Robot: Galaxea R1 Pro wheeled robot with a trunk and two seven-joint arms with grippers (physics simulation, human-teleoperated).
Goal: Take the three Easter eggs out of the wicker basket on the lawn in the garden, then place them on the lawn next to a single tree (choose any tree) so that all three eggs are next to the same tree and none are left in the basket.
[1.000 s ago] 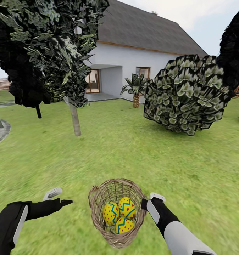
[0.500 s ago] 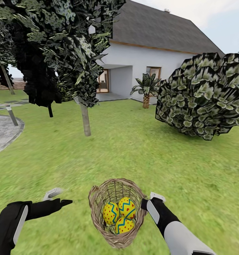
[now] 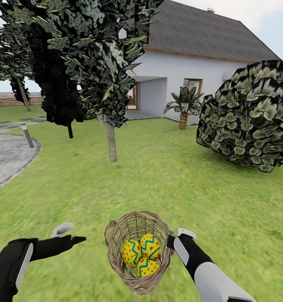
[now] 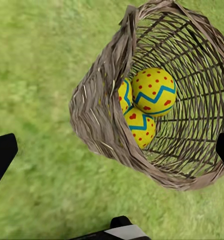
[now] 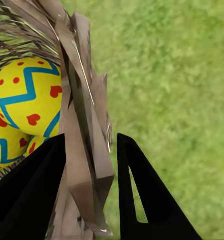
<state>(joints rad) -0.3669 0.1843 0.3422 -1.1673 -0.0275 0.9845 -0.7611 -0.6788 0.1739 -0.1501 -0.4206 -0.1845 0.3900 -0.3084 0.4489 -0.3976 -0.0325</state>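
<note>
Tan woven wicker basket (image 3: 138, 251) w/ three yellow zigzag eggs (image 3: 141, 254) is clamped at its right rim by right gripper (image 5: 89, 200). Left gripper (image 3: 70, 235), spread open, is held apart at left. Grey-trunked tree (image 3: 111, 140) is seen far left.

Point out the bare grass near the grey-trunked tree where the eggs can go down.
Open lawn surrounds the tree trunk: a wide patch between it and the wicker basket, another toward the big shrub. The paved circle bounds the far side. It is crowded inside the basket, where three Easter eggs sit packed together.
</note>
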